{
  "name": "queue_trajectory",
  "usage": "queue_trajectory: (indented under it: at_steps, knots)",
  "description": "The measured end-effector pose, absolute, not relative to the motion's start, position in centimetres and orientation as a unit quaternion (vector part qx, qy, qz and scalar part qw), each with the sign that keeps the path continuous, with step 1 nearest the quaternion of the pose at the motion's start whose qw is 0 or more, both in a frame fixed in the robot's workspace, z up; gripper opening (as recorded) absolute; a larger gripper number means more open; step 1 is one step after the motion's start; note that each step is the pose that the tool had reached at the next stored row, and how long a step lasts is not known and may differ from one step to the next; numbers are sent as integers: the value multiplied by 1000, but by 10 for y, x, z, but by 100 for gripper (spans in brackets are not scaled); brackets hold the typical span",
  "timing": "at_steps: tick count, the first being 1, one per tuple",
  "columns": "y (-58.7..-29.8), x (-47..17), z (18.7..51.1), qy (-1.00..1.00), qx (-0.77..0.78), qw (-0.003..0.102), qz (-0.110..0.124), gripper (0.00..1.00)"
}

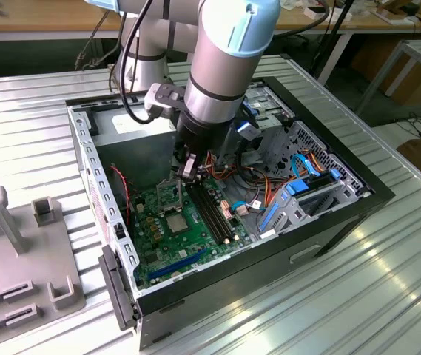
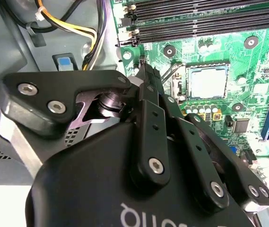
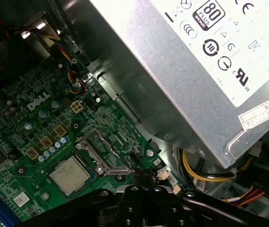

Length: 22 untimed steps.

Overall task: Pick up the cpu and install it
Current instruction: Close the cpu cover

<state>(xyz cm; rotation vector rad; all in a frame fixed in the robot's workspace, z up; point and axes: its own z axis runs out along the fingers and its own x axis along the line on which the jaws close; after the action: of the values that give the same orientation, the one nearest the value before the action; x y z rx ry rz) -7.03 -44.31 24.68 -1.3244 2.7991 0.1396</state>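
Note:
The cpu (image 2: 208,81) is a silver-grey square lying flat in its socket on the green board (image 2: 257,71); it also shows in the first wrist view (image 3: 69,175) and the exterior view (image 1: 174,220). Beside it, the metal socket frame (image 3: 101,152) is swung open, its middle hollow. My gripper (image 2: 143,66) hangs low inside the case, its black fingers closed together with nothing visible between them. Its tip (image 3: 140,176) is right at the far end of the open frame, a short way from the cpu. In the exterior view the gripper (image 1: 186,174) is just above the frame (image 1: 167,194).
The black memory slots (image 2: 195,19) run alongside the socket. A grey power supply (image 3: 195,61) and yellow, black and orange cables (image 3: 205,172) crowd the gripper's side. Drive bays with blue clips (image 1: 306,192) fill the exterior view's right of the case (image 1: 269,251). A grey fixture (image 1: 18,244) stands outside.

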Motion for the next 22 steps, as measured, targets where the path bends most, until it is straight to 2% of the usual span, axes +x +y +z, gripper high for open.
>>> queue_trajectory:
  at_steps: [22]
  knots:
    - [-443, -71, 255, 890, -453, 20, 46, 11]
